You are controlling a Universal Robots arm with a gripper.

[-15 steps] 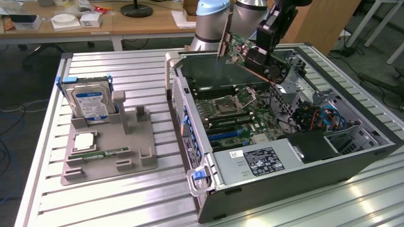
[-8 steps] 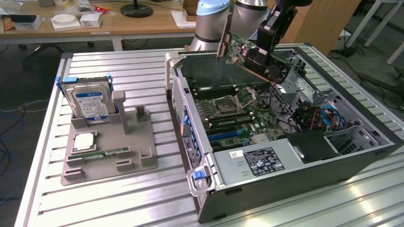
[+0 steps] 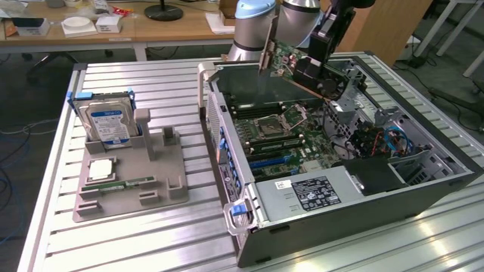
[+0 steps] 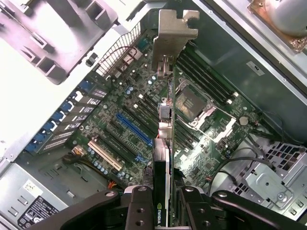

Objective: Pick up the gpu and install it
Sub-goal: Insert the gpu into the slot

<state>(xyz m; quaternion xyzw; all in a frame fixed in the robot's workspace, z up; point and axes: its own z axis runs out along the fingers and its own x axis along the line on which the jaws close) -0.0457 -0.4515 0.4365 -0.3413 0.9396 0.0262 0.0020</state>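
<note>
The claw (image 4: 163, 203) is pinching the gpu (image 4: 162, 158) between its two dark fingers (image 4: 140, 207), one pressed against each flat face of the card. In the wrist view the card shows edge-on, running away from the claw and ending in its silver metal bracket (image 4: 175, 33), which is at the end farthest from the grip.

In the exterior view the claw (image 3: 316, 61) hangs from the arm above the rear part of the open computer case (image 3: 363, 212). The gpu (image 3: 291, 59) is held in the air, tilted, with its green board and black fan housing facing the camera and its bracket toward the exterior view's left. The card is clear of the motherboard (image 3: 280, 139) below it and touches nothing but the claw.

Beneath the card in the wrist view lie the motherboard (image 4: 129, 110), its long blue slot (image 4: 134, 130) and the processor socket (image 4: 192, 103); the card's edge hangs between the two, above the board.

The case lies on its side on the ribbed metal counter (image 3: 151, 241), with its power supply (image 3: 311, 192) at the near end. Well apart, toward the exterior view's left, a grey holder (image 3: 155, 181) carries an upright hard drive (image 3: 108, 124), a processor chip (image 3: 101, 169) and a narrow memory stick (image 3: 124, 184).
</note>
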